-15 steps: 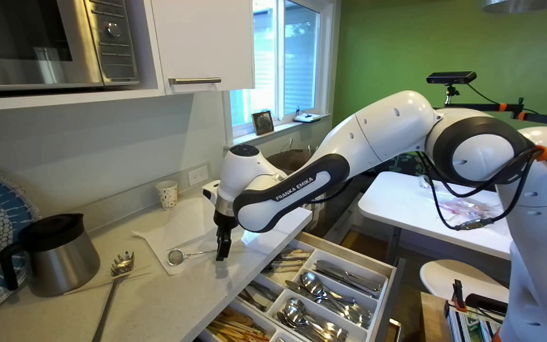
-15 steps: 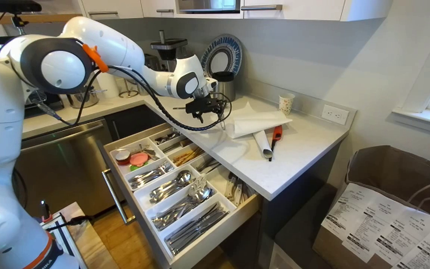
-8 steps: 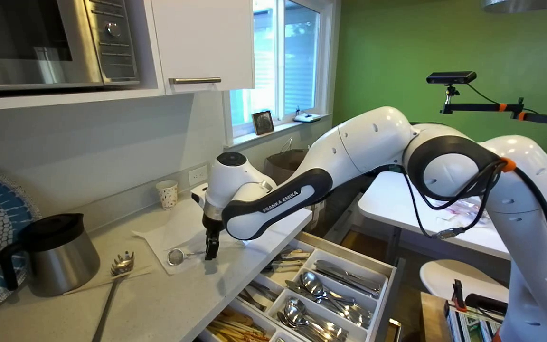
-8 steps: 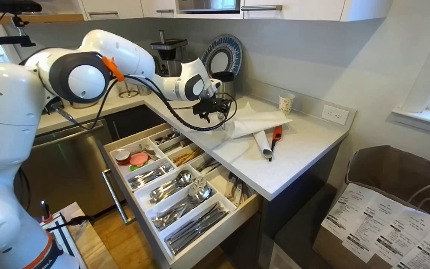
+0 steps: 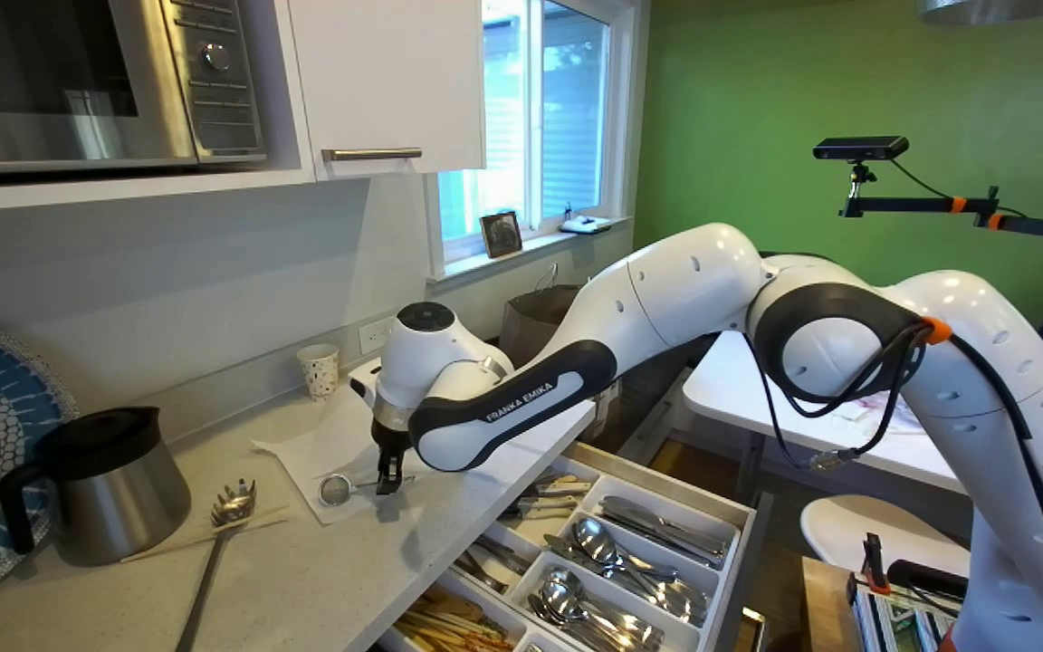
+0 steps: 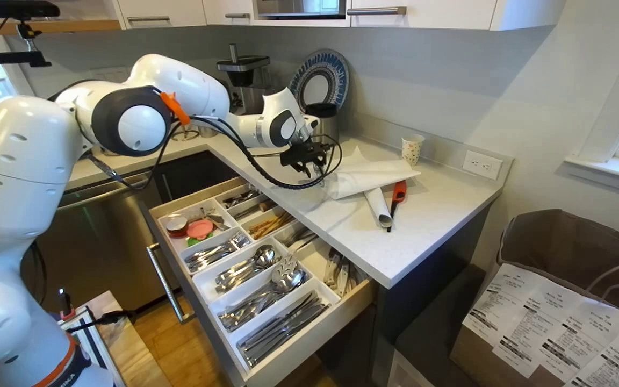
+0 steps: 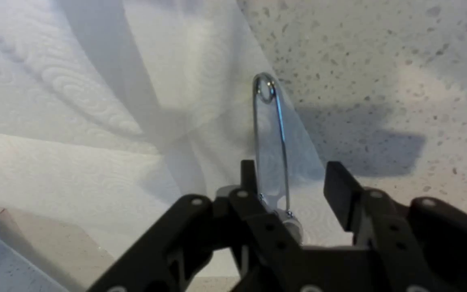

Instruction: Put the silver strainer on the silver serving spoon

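Silver strainer [image 5: 335, 490] lies on white paper [image 5: 313, 457]. The gripper [image 7: 290, 165], jaws apart, holds nothing, the wire handle [image 7: 281, 121] showing between them.

Strainer [image 5: 335, 490]: glossy metal wire. Serving spoon [image 5: 212, 563]: shiny metal head. Paper [image 7: 217, 89]: matt. Counter [image 5: 304, 580]: smooth, stone-like. Carafe [image 5: 128, 516]: satin metal; lid [image 5: 100, 444]: matt, plastic-looking.

A kitchen is surrounding the end effector [image 7: 290, 172]: below its level, a cutlery drawer [image 6: 320, 336] is holding forks [image 6: 217, 252] and knives [image 6: 282, 325]; above its level, a microwave [image 5: 105, 81] is occupying a shelf [image 5: 159, 186]; well apart from it, a thermal carafe [image 5: 128, 498] is standing on the counter [image 5: 331, 570].
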Available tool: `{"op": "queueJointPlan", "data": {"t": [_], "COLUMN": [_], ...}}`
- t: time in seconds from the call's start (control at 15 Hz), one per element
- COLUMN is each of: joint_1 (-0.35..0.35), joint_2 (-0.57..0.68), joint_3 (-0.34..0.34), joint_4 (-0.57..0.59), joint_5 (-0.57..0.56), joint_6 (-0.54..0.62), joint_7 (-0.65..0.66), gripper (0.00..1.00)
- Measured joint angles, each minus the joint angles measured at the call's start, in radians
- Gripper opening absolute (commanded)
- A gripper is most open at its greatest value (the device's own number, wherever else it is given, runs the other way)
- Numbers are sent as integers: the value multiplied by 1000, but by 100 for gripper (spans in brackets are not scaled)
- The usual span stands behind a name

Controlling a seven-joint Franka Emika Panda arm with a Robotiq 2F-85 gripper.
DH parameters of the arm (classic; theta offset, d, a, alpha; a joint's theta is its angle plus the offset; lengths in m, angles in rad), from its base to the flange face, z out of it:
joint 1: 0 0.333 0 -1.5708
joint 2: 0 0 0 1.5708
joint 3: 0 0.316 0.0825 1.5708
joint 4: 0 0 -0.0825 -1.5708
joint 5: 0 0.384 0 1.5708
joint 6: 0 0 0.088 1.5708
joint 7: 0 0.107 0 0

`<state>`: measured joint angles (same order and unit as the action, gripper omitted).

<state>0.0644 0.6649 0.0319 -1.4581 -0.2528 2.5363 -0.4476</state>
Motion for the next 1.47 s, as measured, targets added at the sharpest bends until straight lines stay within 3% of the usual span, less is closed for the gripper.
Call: {"op": "queueJointPlan", "data": {"t": [0.07,0.2,0.4,0.47,0.53,0.67,0.8,1.47], "joint_1": [0,0,0,0,0,0,0,4], "joint_2": [5,14,27,33,38,46,50,40], "joint_3": [0,-2,-3,-3,-3,-4,-4,-3], "joint_4": [7,20,32,37,42,47,48,72], "joint_5": [0,0,0,-1,-1,-1,-1,-1], "joint_6": [0,0,0,0,0,0,0,0], "joint_7": [1,4,8,9,9,10,10,16], "gripper": [32,43,52,47,28,19,1,1]}}
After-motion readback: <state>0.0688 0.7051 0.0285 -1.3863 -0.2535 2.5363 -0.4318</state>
